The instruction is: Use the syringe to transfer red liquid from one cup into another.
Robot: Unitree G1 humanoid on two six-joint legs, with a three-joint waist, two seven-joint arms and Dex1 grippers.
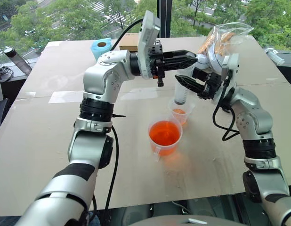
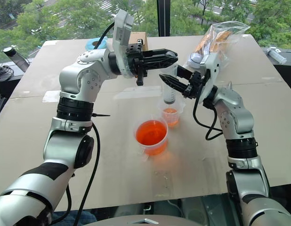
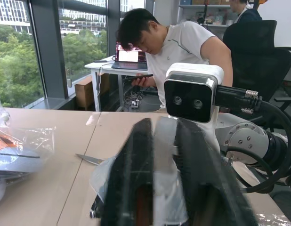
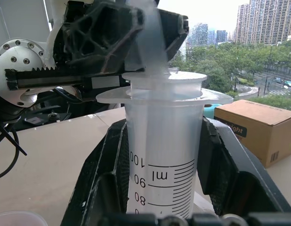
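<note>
On the pale brown surface (image 1: 51,155), nearest the robot, stands the wide clear plastic cup with a small side handle (image 1: 165,136), bright with translucent orange-red liquid (image 1: 164,133). Just behind it, touching or nearly so, sits the smaller clear plastic cup with a flared rim (image 1: 180,114), holding only a little orange at its base. A large clear plastic syringe with printed black markings (image 4: 163,155) stands upright with its tip down in this smaller cup. The right hand (image 1: 189,84) is clamped around the syringe barrel, a black finger on each side below the flange. Above it the left hand (image 1: 190,60) reaches across level over the plunger top, its two black fingers a little apart with the plunger between them; whether they press it I cannot tell. Farther back lie a crinkled clear plastic bag (image 1: 221,40), a blue tape roll (image 1: 101,47) and a brown cardboard box (image 1: 130,43). Beyond the surface's edge a person (image 3: 178,44) sits looking down.
</note>
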